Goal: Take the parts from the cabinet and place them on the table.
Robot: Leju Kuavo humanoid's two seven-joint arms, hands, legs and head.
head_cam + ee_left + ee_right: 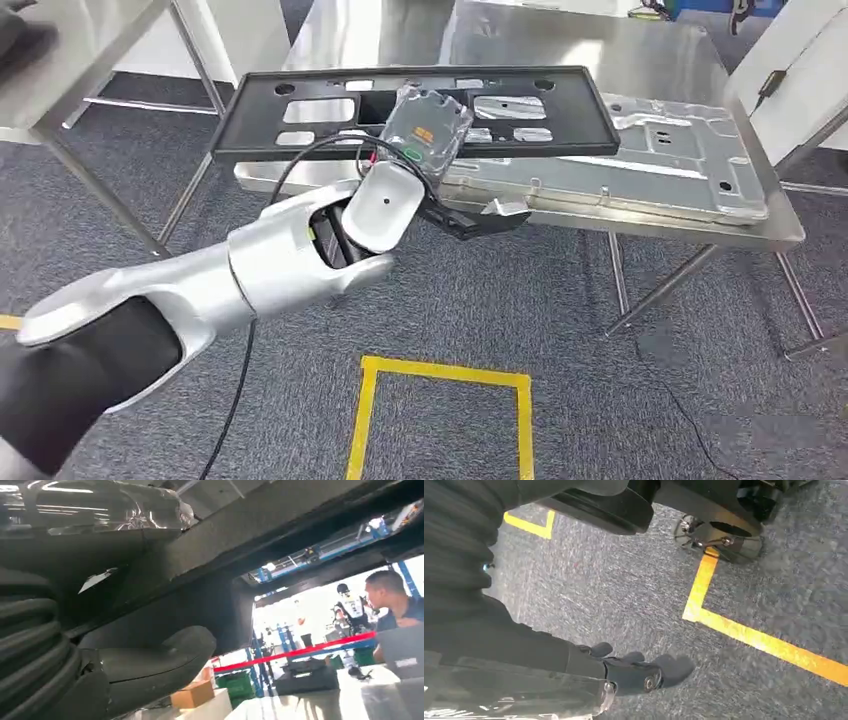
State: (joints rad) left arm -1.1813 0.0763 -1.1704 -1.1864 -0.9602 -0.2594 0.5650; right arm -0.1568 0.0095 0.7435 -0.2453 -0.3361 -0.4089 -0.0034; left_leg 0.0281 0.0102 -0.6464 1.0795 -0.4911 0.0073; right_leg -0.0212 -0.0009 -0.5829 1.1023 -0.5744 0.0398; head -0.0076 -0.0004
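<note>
A long black plastic panel (300, 110) with cut-outs is held up above the steel table (560, 50) by my left hand, its left end overhanging the edge. Beside it on the right lies a silver metal panel (680, 150). My left hand (440, 210) reaches out just below the table's front edge, under the black panel, with its dark fingers holding the panel. In the left wrist view the thumb (150, 665) sits beneath the panel's dark underside (210, 565). My right hand (624, 672) hangs over the carpet and holds nothing.
A second steel table's legs (100, 100) stand at the left. Yellow tape (440, 375) marks a square on the grey carpet in front of the table, and more yellow tape (749, 635) runs by my right side. A person (395, 600) sits at a far desk.
</note>
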